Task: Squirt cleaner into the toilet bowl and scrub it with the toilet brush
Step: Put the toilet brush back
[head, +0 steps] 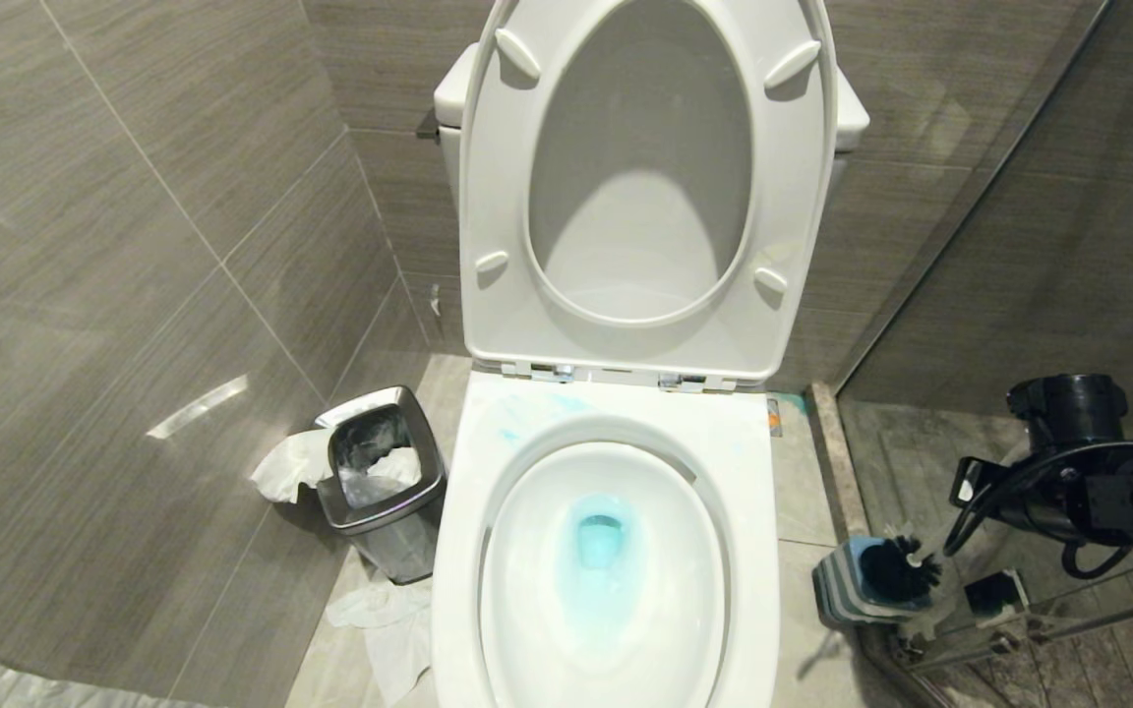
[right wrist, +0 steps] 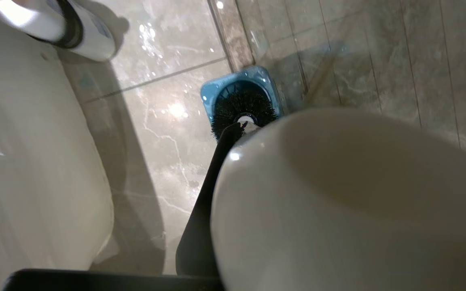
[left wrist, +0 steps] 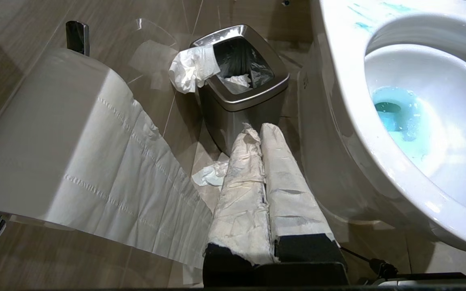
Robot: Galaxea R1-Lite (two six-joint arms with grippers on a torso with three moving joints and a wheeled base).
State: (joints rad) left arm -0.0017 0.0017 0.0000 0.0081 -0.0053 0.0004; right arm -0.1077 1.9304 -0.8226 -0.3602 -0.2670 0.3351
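- Toilet bowl (head: 606, 580) fills the middle of the head view, its near end cut off by the picture's lower edge; seat and lid (head: 645, 187) stand raised against the tank.
- Cleaner (head: 598, 539) shows as a turquoise pool at the drain and as pale blue smears on the back of the rim by the hinges.
- Toilet brush (head: 896, 568) sits on the floor to the right of the bowl, its black bristle head in the square blue-grey holder (head: 847, 588). Only a short stub of the white handle shows in the head view before the arm covers it.
- Right end effector (right wrist: 257, 161) is over the holder, closed on the toilet brush handle. In the right wrist view the rounded handle end blocks most of the picture; one dark finger (right wrist: 208, 194) runs alongside it, the other is hidden.
- Left end effector (left wrist: 262, 133) hangs low beside the bowl's outer wall, out of the head view; its two paper-wrapped fingers are pressed together with nothing between them.
- Steel bin (head: 382, 482) stands left of the bowl, with paper over its rim and crumpled paper on the floor near it.
- Toilet paper roll (left wrist: 55, 133) looms near the left wrist camera, partly cut off.
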